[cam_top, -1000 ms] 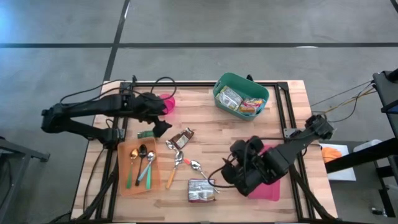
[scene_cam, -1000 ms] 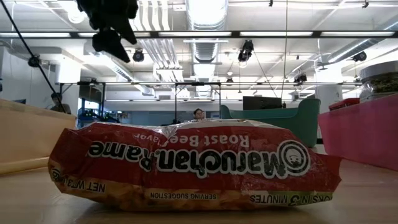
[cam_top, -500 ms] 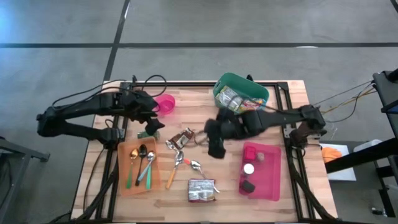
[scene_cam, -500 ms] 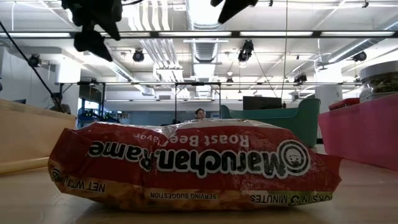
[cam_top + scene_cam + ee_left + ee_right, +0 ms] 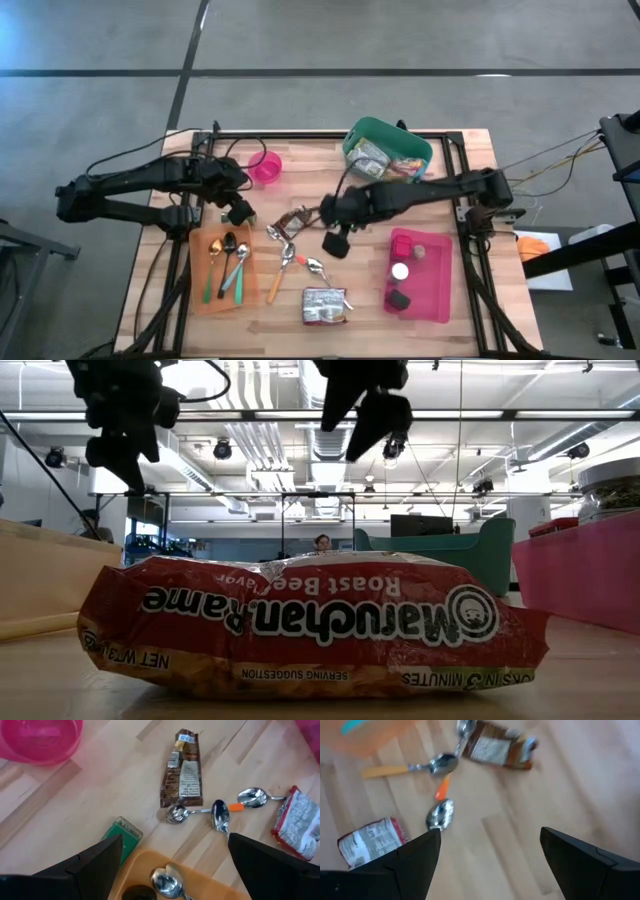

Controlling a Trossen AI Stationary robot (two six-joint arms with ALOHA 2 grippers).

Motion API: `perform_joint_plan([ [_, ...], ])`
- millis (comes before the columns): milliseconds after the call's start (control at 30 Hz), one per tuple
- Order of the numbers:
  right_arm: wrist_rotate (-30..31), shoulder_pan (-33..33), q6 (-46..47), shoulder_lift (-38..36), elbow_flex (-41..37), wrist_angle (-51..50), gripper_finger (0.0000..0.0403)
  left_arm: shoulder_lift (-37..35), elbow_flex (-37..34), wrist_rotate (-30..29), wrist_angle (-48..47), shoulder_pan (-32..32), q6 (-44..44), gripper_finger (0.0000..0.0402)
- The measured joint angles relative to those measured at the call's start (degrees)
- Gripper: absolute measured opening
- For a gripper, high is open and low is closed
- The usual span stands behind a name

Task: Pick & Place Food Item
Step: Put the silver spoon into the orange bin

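On the wooden surface the brown snack packet lies free, so my right pincer hangs spread beside it while my left pincer, also spread, waits near the orange tray.

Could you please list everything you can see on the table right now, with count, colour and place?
Basket: one, green, far edge, holding snack packets.
Bowl: one, pink, far left.
Brown packet: one, table centre.
Green packet: one, beside the orange tray.
Orange tray: one, near left, holding spoons.
Loose spoons: several, silver, centre, by the tray.
Ramen pack: one, red, near edge.
Pink tray: one, near right, holding a few small items.
Left gripper: open, above the orange tray's far end.
Right gripper: open, above the table centre.
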Motion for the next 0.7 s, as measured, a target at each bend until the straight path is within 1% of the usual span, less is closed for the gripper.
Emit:
perform_joint_plan([
  [133,-0.2,2.21,4.43,3.6,-0.24,3.19,0.0338,0.02,-0.15,0.03,-0.03,0.0,2.51,0.0367],
  [300,-0.12,3.53,10.2,8.74,-0.2,4.63,0.0338,0.02,-0.15,0.04,-0.41,0.0,4.76,0.0368],
  [500,-0.15,5.47,14.26,13.43,-0.13,6.66,0.0338,0.02,-0.15,1.51,-0.62,0.0,6.33,0.0368],
  [700,0.02,7.39,17.16,16.16,0.38,8.22,0.0338,0.02,-0.15,1.51,-0.95,0.0,7.81,0.0368],
])
